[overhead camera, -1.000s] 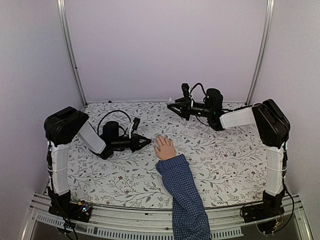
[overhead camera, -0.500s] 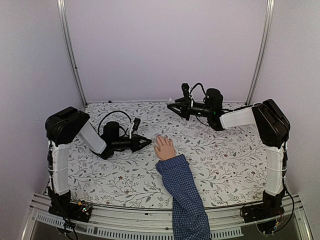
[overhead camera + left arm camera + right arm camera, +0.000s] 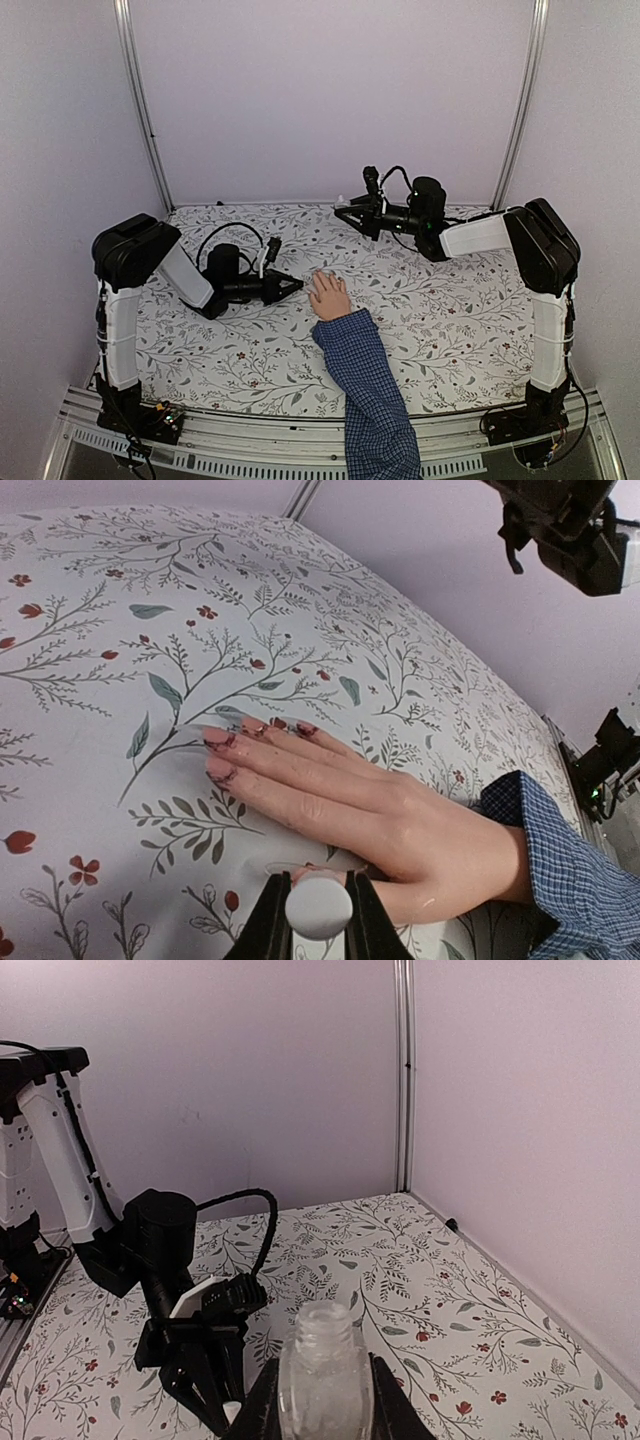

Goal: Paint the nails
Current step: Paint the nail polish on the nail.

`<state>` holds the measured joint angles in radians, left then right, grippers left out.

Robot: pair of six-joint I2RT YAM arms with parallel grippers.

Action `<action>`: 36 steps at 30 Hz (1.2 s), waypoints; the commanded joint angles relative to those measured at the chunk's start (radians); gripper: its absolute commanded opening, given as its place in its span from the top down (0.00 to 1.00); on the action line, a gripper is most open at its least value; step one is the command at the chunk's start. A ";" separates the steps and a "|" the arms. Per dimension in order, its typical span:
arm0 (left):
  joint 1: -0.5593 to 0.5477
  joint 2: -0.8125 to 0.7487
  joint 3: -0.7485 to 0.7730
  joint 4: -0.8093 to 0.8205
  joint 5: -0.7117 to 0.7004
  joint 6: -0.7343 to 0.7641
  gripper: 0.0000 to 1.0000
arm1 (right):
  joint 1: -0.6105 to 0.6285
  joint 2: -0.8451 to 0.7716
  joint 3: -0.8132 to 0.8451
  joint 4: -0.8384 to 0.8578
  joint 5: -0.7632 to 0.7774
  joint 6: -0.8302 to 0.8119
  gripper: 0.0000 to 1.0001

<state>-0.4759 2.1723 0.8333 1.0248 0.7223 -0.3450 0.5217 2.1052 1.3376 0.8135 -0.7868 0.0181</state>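
Note:
A pale hand lies flat on the floral cloth, coming out of a blue checked sleeve. In the left wrist view the nails on the fingertips carry dark reddish smears; the thumb's nail is hidden under the cap. My left gripper is shut on a round white brush cap, low over the thumb at the hand's left side. My right gripper hovers at the back of the table, shut on a clear glass bottle with an open neck.
The floral cloth covers the whole table. Purple walls with metal corner rails close it in at the back and sides. A black cable loops behind the left wrist.

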 commanded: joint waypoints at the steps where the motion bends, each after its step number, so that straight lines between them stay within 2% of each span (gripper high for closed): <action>1: -0.008 0.017 0.015 -0.009 0.005 0.009 1.00 | 0.000 0.012 -0.003 0.000 0.013 -0.007 1.00; 36: -0.017 0.028 0.035 -0.036 -0.027 0.022 1.00 | 0.000 0.012 -0.003 -0.007 0.018 -0.046 1.00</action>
<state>-0.4820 2.1796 0.8524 1.0039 0.6983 -0.3431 0.5217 2.1052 1.3376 0.8082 -0.7788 -0.0193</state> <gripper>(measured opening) 0.162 0.214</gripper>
